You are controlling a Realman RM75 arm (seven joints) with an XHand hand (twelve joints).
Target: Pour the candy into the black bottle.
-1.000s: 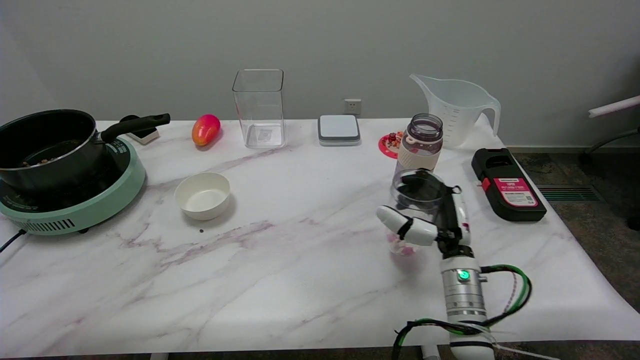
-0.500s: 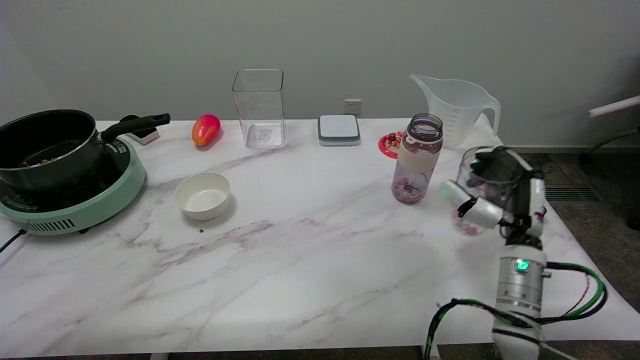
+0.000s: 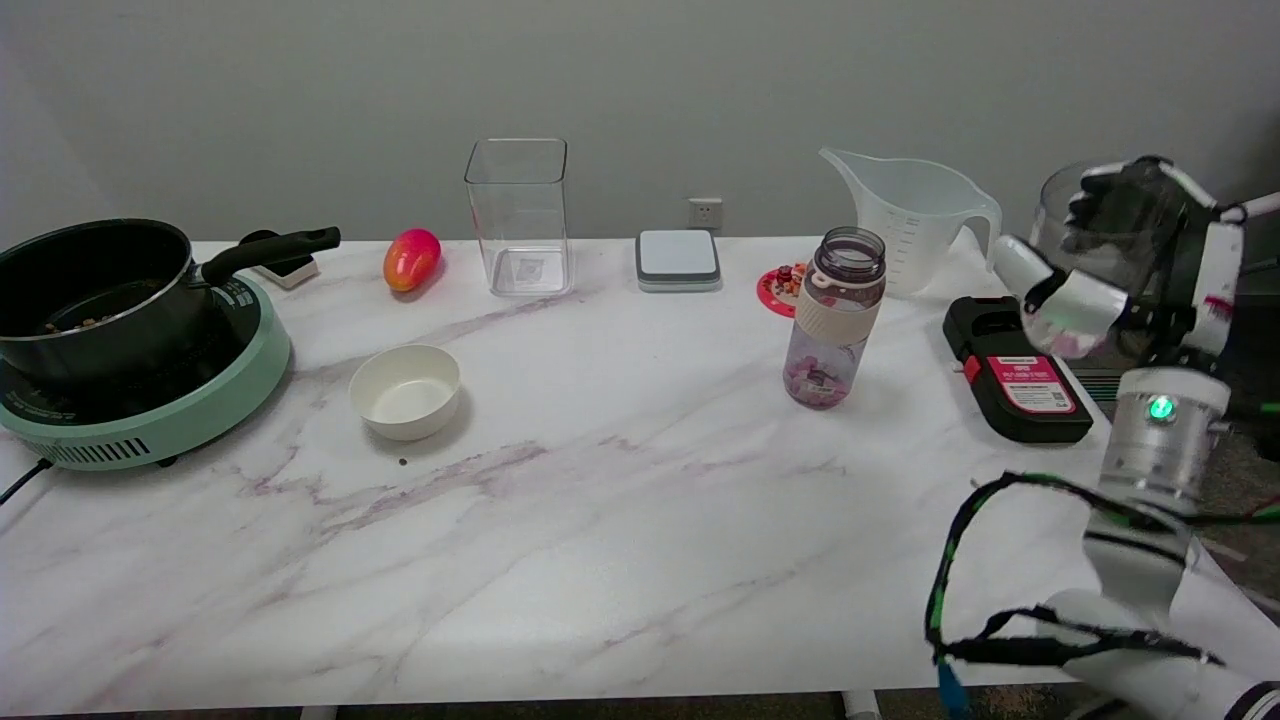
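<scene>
Right hand (image 3: pixel 1130 270) now higher, rightward, past marble table (image 3: pixel 560 540), fingers seemingly around clear cup (image 3: pixel 1095 235).

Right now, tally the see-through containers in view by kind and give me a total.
Square clear canister: 1
Measuring jug: 1
Bottle with candy at its bottom: 1
Clear cup held up in the right hand: 1
Total: 4

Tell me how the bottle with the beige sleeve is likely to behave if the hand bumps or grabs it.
The bottle is tall and narrow, with little inside, so a high bump would probably tip it. Its open mouth could then spill the candy. The beige sleeve probably gives a less slippery hold than bare plastic.
</scene>
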